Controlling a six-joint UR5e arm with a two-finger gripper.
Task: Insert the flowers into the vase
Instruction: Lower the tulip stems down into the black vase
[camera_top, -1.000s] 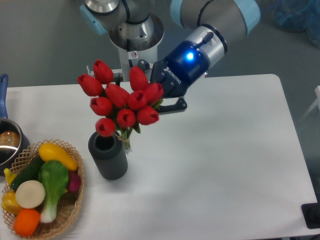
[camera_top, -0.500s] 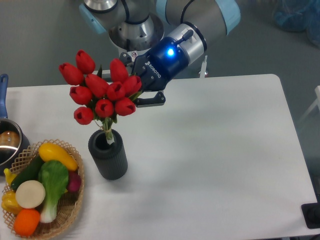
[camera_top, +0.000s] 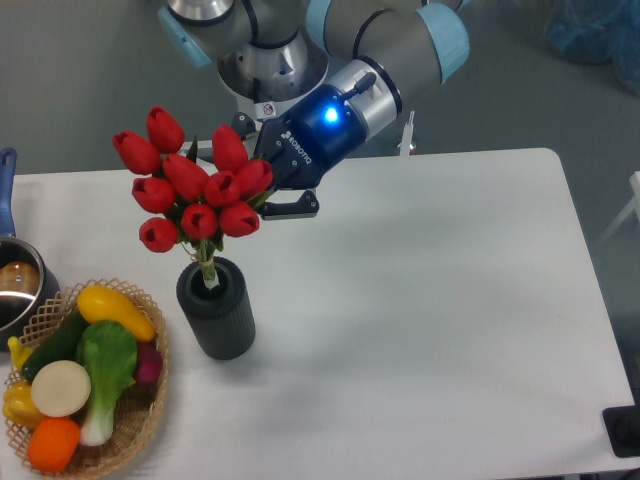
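pincer marked "robotiq", gripping flowers, stems in vase

The flowers hide the claw tips, apparently clamped on them.

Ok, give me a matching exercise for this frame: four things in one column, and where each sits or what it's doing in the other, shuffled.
Things:
1. tulips
2. vase
3. basket
4. pot

Places/states:
A. at the table's left edge, partly cut off
B. held by the gripper, stems reaching into the dark mouth
C. front left corner, full of vegetables
D. standing upright right of the basket

Pairs: 1-B, 2-D, 3-C, 4-A
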